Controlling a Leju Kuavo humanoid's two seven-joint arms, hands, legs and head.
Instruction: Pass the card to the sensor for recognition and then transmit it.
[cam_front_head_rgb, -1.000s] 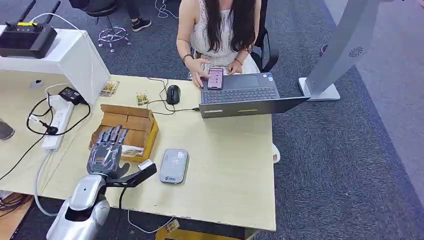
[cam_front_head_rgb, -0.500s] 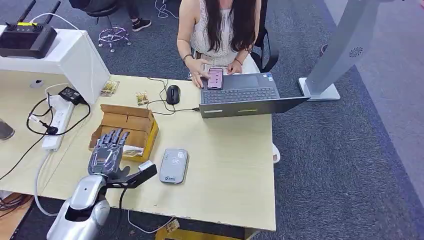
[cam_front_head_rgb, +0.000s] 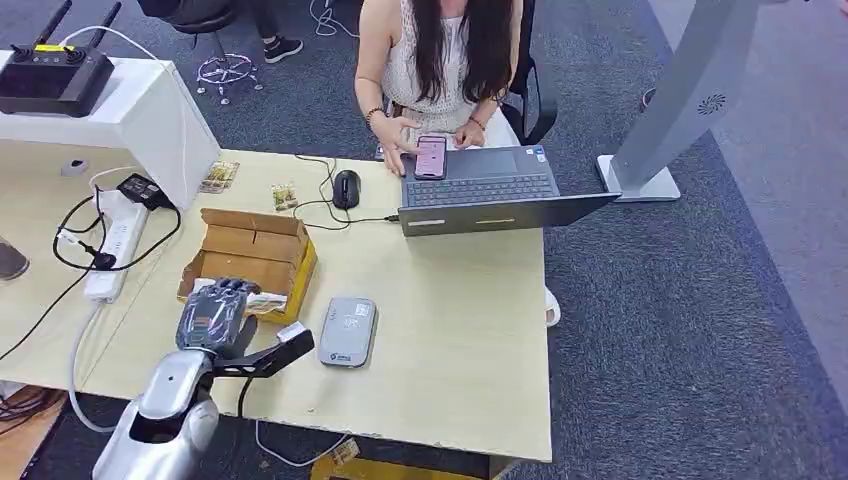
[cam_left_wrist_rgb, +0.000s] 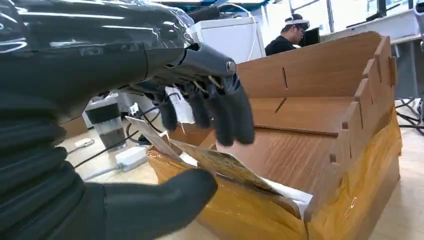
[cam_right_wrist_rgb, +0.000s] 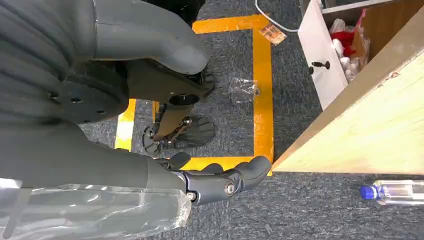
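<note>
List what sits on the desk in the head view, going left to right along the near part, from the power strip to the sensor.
Power strip → left hand over the cardboard box → grey sensor.

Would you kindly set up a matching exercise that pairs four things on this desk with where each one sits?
Things:
1. cardboard box
2. grey card sensor
3. computer mouse
4. phone

Places:
A. on the laptop, under a person's hand
B. beside the box, toward the laptop side of the desk
C. under the fingers of the left hand
D. near the far desk edge, on its cable

Pairs: 1-C, 2-B, 3-D, 4-A
</note>
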